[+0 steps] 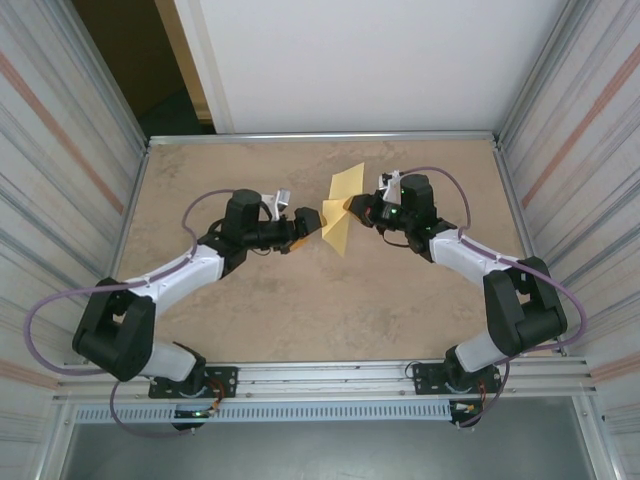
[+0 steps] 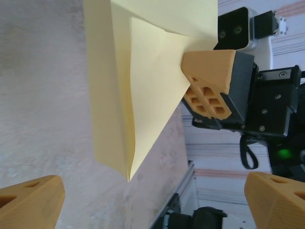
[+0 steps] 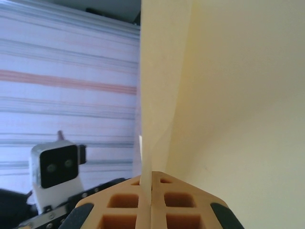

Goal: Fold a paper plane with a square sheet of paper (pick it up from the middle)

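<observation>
One edge of the folded paper (image 2: 138, 71) sits pinched in your right gripper (image 3: 151, 183) above the table (image 1: 250, 300); left gripper (image 1: 308, 222) gapes wide, so closing off-crease could crumple or tug it loose.

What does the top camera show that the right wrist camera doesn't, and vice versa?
From above: the whole tan table, and the left gripper close beside the paper. From the right wrist: the right gripper up close, its fingers pinched shut on a fold. Shared: the pale-yellow paper, held by the right gripper.
</observation>
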Tool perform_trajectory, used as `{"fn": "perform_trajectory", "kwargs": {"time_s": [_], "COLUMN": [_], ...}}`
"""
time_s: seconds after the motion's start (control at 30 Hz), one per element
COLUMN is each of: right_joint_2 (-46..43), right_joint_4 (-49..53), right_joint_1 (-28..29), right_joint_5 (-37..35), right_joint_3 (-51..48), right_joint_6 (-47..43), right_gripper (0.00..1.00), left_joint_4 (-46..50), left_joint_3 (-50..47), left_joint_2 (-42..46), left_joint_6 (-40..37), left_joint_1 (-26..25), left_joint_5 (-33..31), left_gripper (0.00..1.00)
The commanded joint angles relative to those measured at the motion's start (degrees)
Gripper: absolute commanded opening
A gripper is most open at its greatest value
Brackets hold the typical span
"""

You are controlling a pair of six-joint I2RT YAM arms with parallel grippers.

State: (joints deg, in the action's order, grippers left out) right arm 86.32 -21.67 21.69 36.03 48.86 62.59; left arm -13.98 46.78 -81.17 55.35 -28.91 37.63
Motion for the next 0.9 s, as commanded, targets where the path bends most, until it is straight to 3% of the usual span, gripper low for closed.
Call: {"fn": "perform_trajectory", "kwargs": {"time_s": [0.0,0.23,0.87], "right_joint_2": [-0.6,-0.9,-1.7], "right_joint_4": [-5.9,-11.4,-16.0], "right_joint_1": [-0.6,-0.5,-1.5], "right_joint_5": [5.0,8.0,10.5], "right_joint_3": [2.1,2.4,0.7], "right_joint_6": [3.9,10.5,14.9], "right_gripper": [0.04,0.06,0.08], "left_joint_4": [-9.6,-12.3,-17.5], "left_joint_3": [1.0,3.7,4.4], "left_joint_2": [-1.5,-2.6,-4.0], "left_joint_6": [6.2,11.7,16.8], "left_joint_1": [-0.2,-0.2,0.3], "left_joint_5": [3.9,4.0,3.7], "left_gripper": [0.97,0.91,0.41]}}
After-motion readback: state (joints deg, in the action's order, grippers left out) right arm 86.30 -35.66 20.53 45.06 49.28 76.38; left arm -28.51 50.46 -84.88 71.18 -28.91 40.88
